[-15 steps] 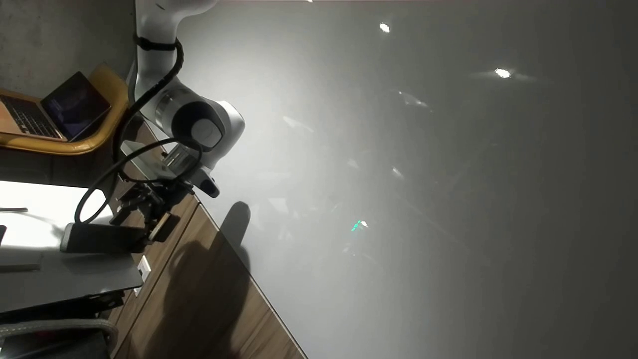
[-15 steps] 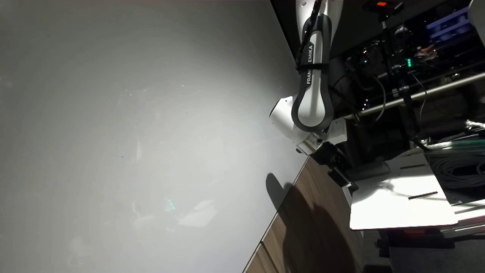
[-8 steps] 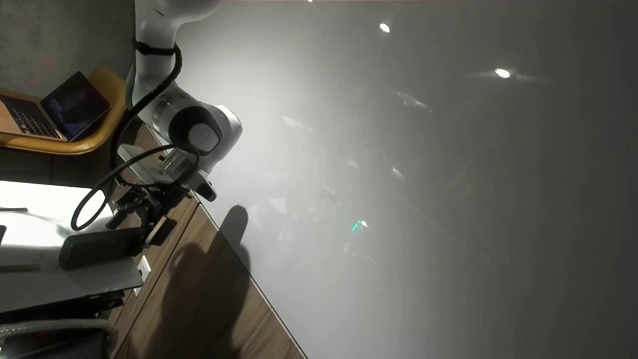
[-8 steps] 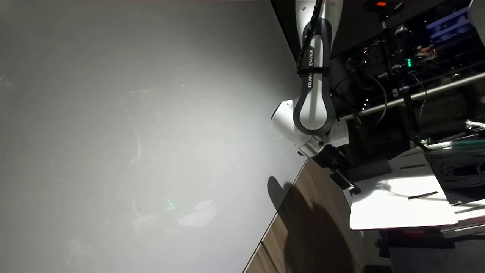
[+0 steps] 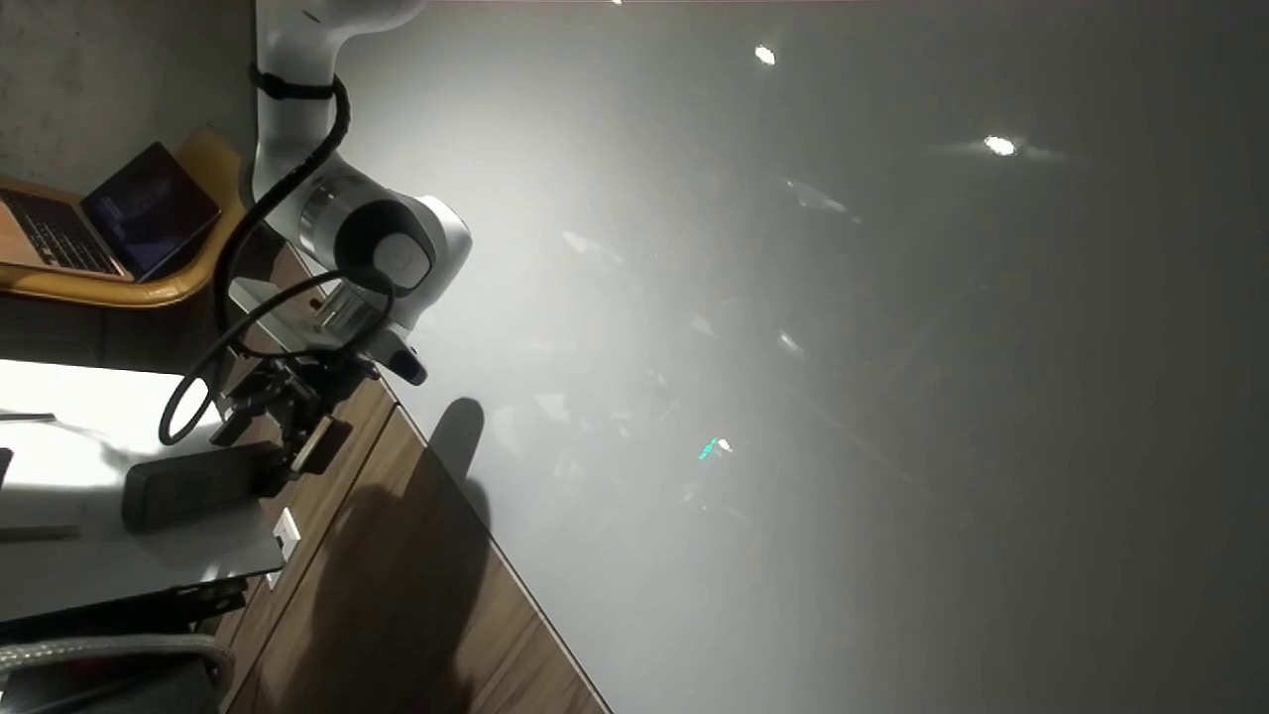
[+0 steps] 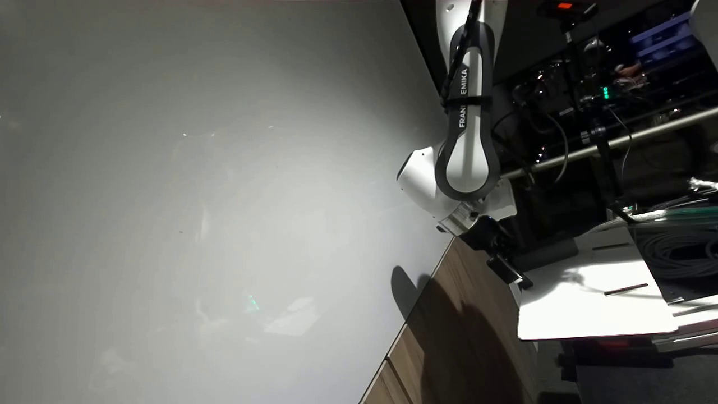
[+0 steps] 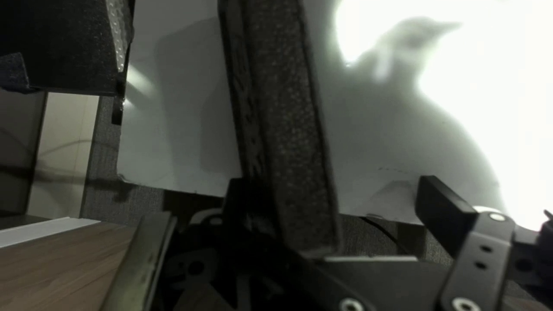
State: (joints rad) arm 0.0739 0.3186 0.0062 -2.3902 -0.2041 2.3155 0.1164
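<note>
White, rounded robot arm [image 5: 292,129] hanging at upper left in an exterior view, wrist bent, black metal gripper [image 7: 332,183] tipped toward lower left.
Jaws wide apart in the wrist view; between them, from upper centre downward, a dark-grey oblong block [image 7: 285,108] with a grainy, speckled surface lies close by the left-side finger; whether they touch is unclear. Behind it, a smooth white panel [image 7: 371,138].

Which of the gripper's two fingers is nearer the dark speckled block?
The finger toward the wrist view's left, close beside the dark speckled block; the other finger shows a clear gap from it.
</note>
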